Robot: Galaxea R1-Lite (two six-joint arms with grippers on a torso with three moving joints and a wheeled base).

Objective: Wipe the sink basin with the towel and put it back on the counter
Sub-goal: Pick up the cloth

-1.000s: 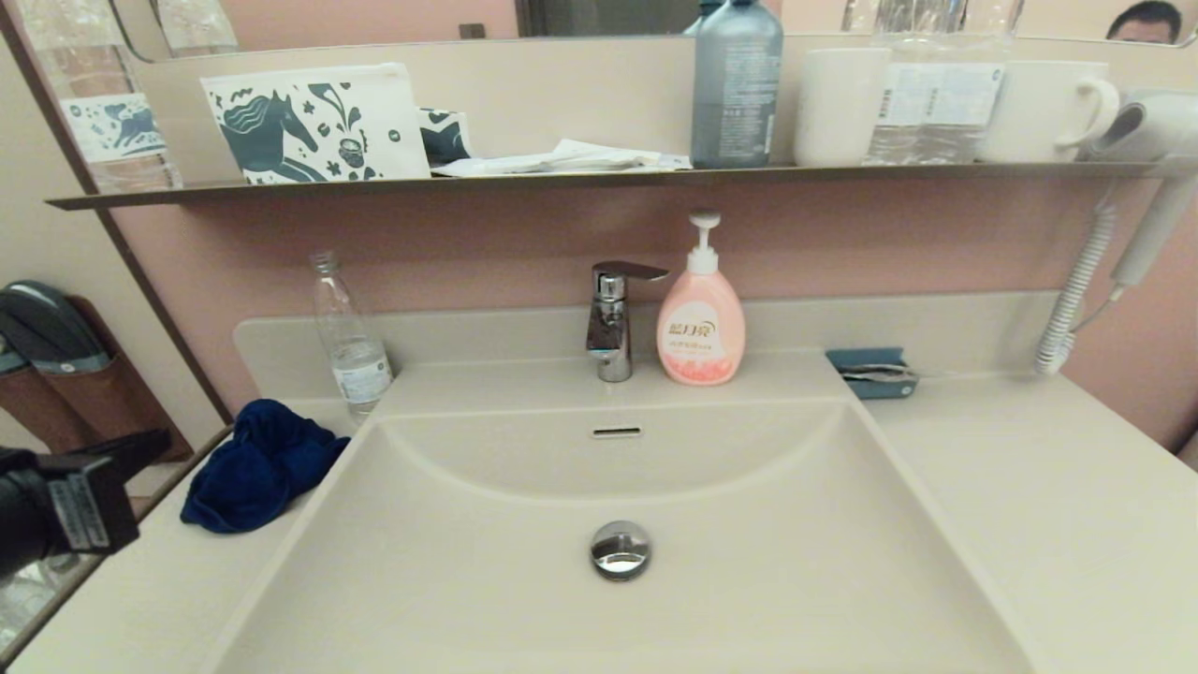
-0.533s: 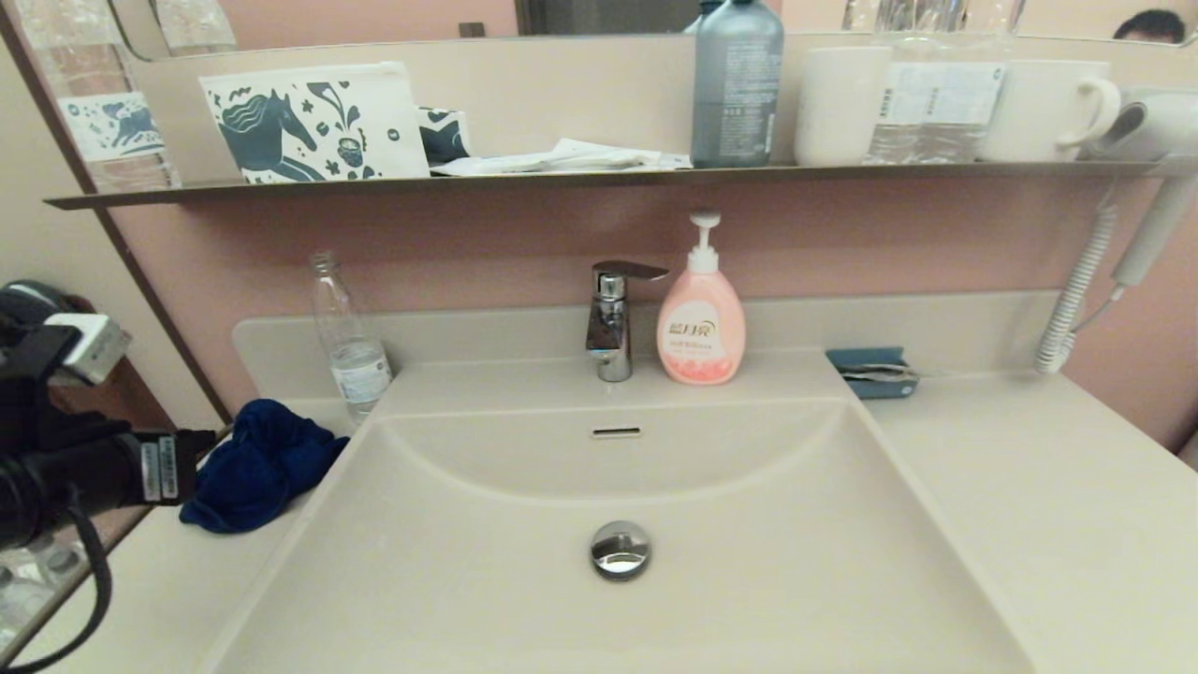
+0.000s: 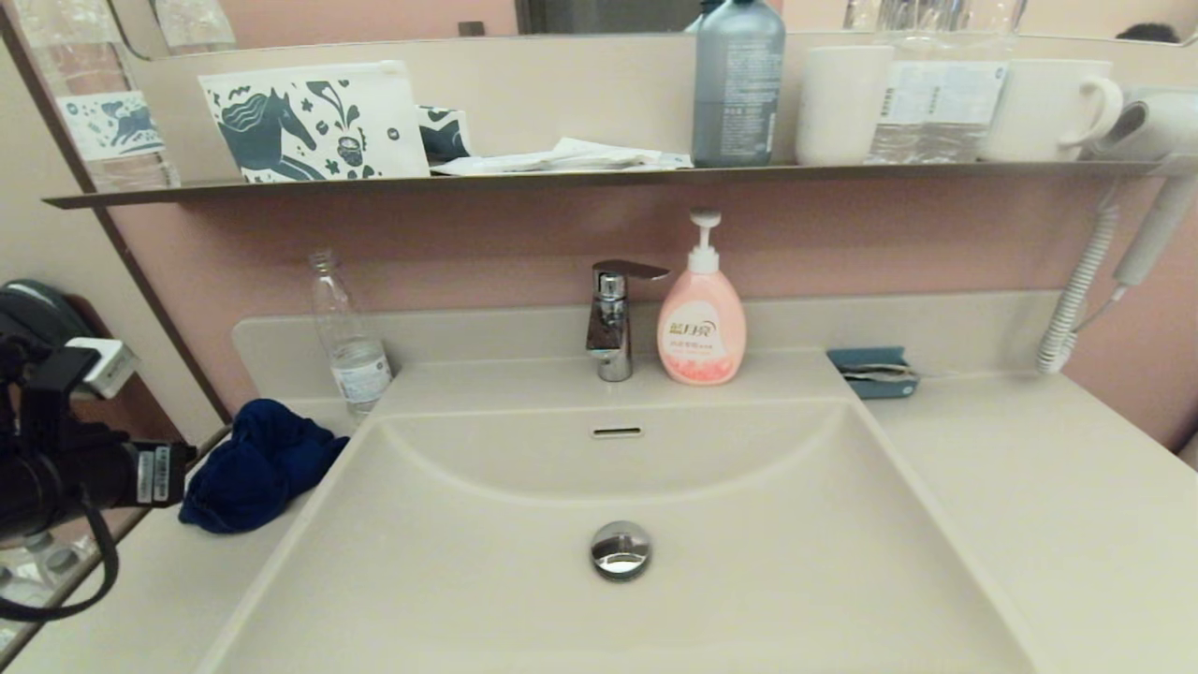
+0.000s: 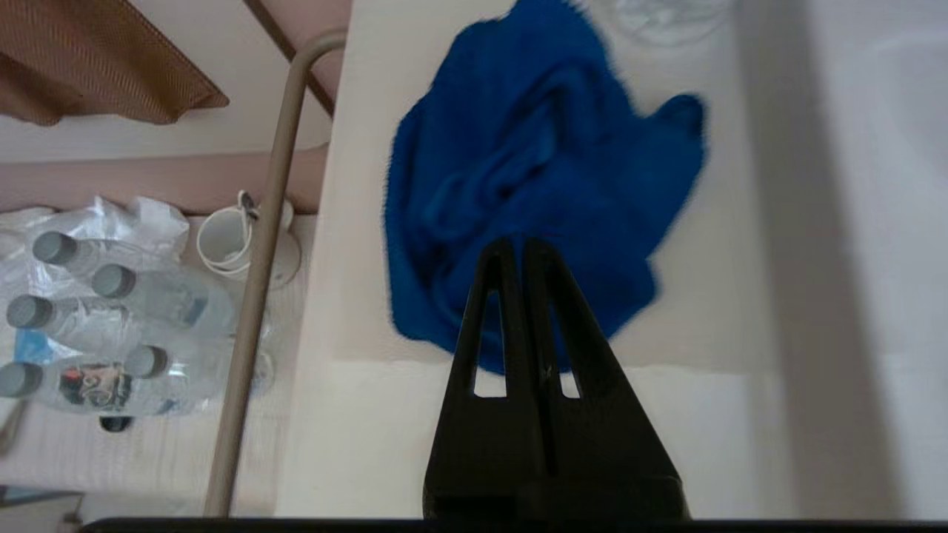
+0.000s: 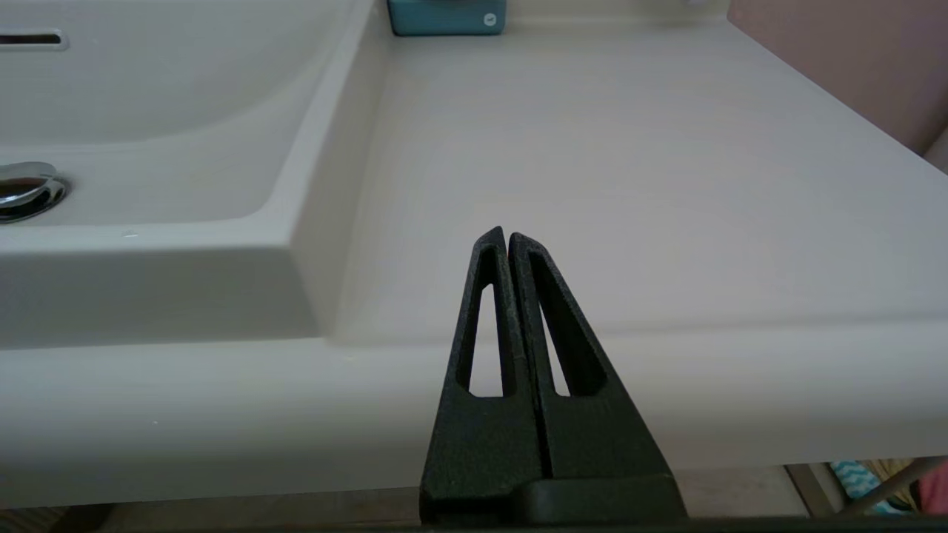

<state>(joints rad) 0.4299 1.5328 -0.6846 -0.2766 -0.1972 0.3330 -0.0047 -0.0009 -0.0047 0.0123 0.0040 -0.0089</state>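
Note:
A crumpled dark blue towel [image 3: 257,463] [image 4: 541,170] lies on the counter [image 3: 122,599] left of the sink basin [image 3: 711,599], by the basin's left rim. The basin has a chrome drain plug [image 3: 620,548] and a slot overflow [image 3: 617,432]. My left gripper [image 3: 190,461] [image 4: 518,240] is shut and empty, its tips pointing at the towel's near-left edge; whether they touch it I cannot tell. My right gripper [image 5: 507,233] is shut and empty, low in front of the counter's right front edge [image 5: 666,348], and out of the head view.
Faucet [image 3: 610,318], pink soap bottle [image 3: 701,318] and a clear water bottle [image 3: 351,342] stand behind the basin. A teal box [image 3: 870,373] sits at the back right. A loaded shelf [image 3: 562,178] hangs above. A rail [image 4: 259,296] and several bottles [image 4: 96,326] lie left of the counter.
My left arm has come down and swung in from the left toward the towel, then eased back slightly. The towel has not moved.

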